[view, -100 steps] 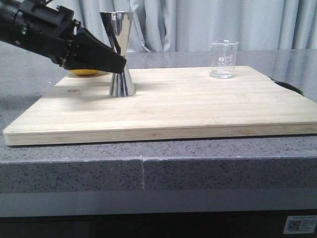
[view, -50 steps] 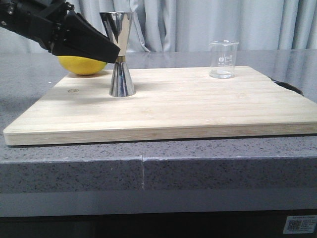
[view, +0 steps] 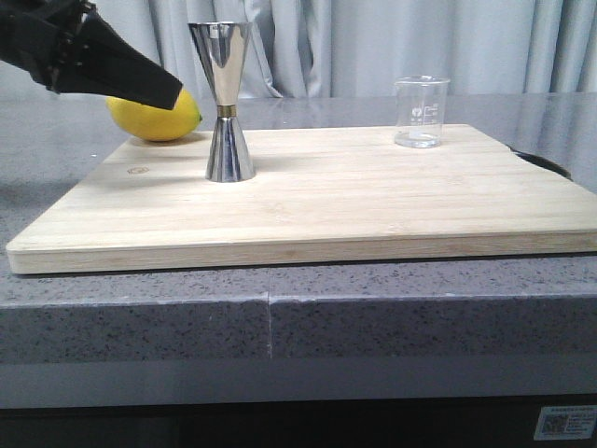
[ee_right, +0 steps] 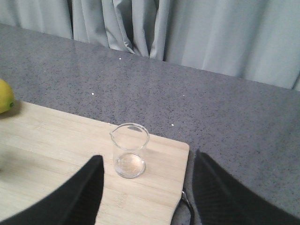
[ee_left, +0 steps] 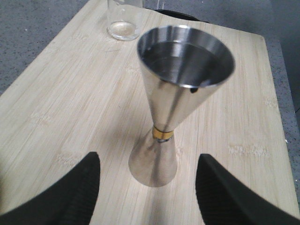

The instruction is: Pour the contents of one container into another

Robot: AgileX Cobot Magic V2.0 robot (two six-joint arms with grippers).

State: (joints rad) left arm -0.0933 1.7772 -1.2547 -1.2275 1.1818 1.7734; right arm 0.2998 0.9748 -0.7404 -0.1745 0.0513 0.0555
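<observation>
We are holding both claws, left claw (ee_left: pixel 149 187) and right claw (ee_right: pixel 145 187), partly open and empty. The beaker (view: pixel 421 112) and jigger (view: pixel 227 103) are standing apart, ungrasped; we are judging the pouring already over.

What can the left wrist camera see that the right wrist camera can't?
Only the left wrist view shows the steel jigger, standing upright between the open left gripper fingers, and you can look down into its shiny top cup. Only the right wrist view shows the curtain, a sliver of the lemon and the open right gripper. Both show the glass beaker standing on the wooden board, though the left wrist view cuts off its top.
</observation>
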